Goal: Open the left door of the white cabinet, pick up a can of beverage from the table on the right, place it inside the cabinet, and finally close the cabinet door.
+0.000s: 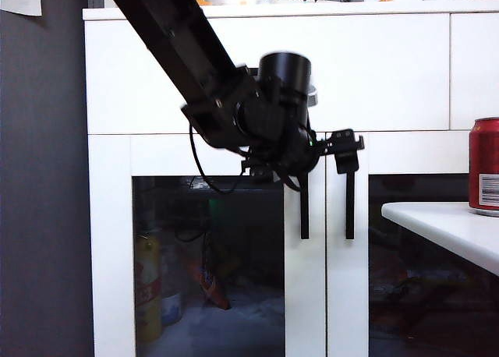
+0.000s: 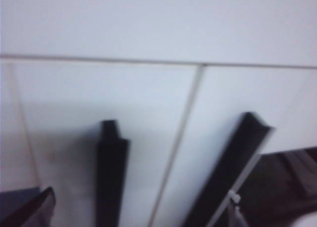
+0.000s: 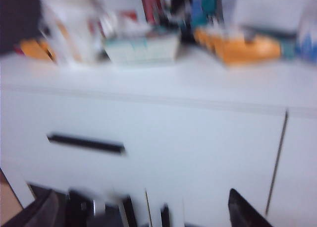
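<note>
Left gripper (image 1: 343, 150) at door handles (image 1: 305, 209)

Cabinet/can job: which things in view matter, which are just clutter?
In play: left door, shut; its handle; white cabinet; can of beverage on the table; left gripper, open, near the handles; right gripper, open.

Clutter: yellow bottle behind the glass; boxes on top.
</note>
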